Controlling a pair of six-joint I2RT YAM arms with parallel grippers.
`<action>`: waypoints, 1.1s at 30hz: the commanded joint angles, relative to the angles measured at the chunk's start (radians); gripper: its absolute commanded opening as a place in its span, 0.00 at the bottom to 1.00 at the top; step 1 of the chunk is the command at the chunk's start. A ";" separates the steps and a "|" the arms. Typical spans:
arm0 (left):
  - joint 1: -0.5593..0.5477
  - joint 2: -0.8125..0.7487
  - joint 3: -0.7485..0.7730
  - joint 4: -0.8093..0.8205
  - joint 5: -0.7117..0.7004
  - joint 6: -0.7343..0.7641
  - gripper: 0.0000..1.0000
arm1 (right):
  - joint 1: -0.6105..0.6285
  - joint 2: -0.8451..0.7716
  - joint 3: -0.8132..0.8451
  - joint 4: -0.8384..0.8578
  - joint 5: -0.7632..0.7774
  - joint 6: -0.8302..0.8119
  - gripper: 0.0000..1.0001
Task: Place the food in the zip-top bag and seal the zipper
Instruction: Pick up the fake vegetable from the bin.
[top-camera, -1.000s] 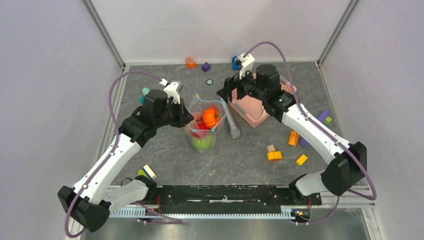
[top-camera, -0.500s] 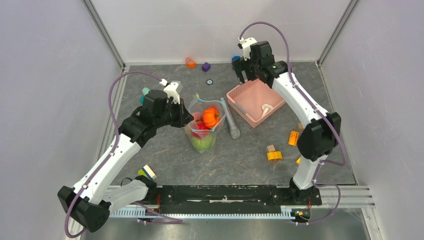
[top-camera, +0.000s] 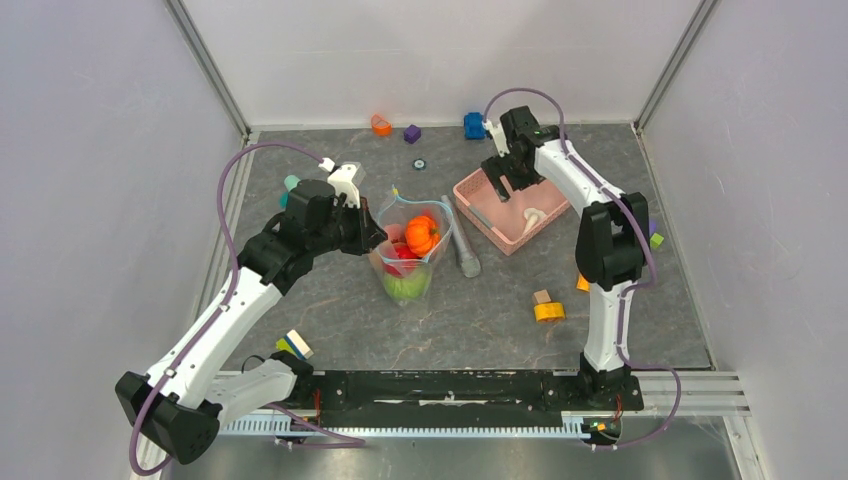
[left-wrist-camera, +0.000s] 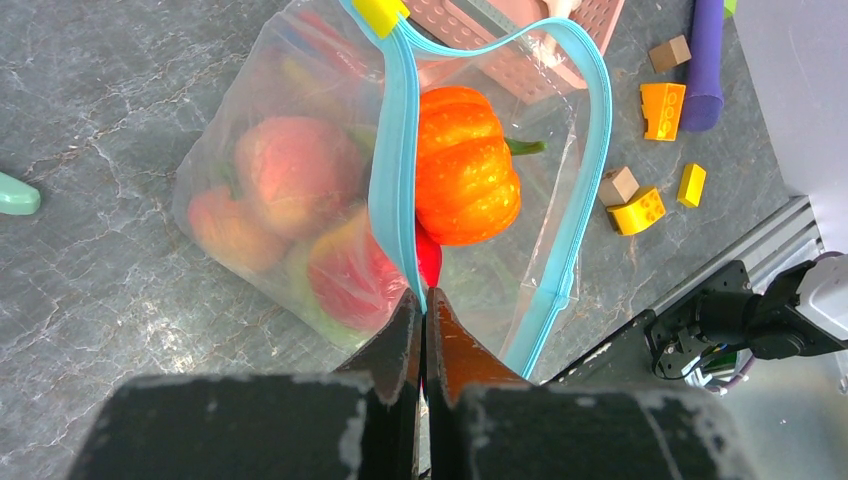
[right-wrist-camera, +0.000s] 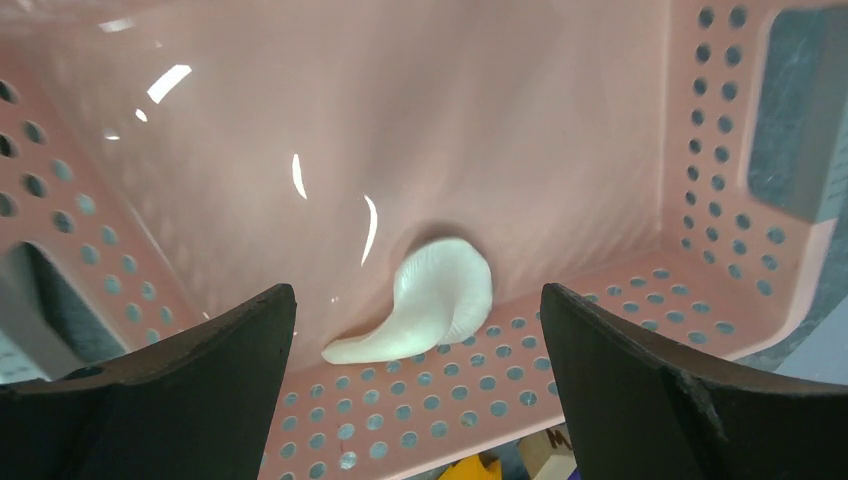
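Mushroom (right-wrist-camera: 440, 290) in basket (right-wrist-camera: 720, 150) corner, right tool (right-wrist-camera: 412, 300) spread wide above. Bag (left-wrist-camera: 300, 200) on desk (left-wrist-camera: 100, 280), part-filled, left tool (left-wrist-camera: 421, 310) clamped on its zipper (left-wrist-camera: 395, 150). Risk: mushroom skidding along basket wall as right tool closes.

Orange ribbed pumpkin (left-wrist-camera: 465, 165), teal zipper (left-wrist-camera: 395, 150), clear bag (left-wrist-camera: 235, 110), pink hole-dotted basket (right-wrist-camera: 700, 200), white mushroom piece (right-wrist-camera: 435, 295), grey veined tabletop (left-wrist-camera: 100, 300)

Overhead wide view — two close wrist views
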 joint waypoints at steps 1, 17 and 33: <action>0.008 0.006 0.013 0.015 0.000 -0.009 0.03 | -0.013 -0.031 -0.083 -0.007 0.055 0.013 0.98; 0.008 -0.001 0.016 0.009 -0.013 -0.005 0.03 | -0.069 -0.049 -0.259 0.058 -0.084 0.006 0.89; 0.007 -0.010 0.016 0.006 -0.019 -0.004 0.03 | -0.072 -0.032 -0.279 0.081 -0.177 0.011 0.39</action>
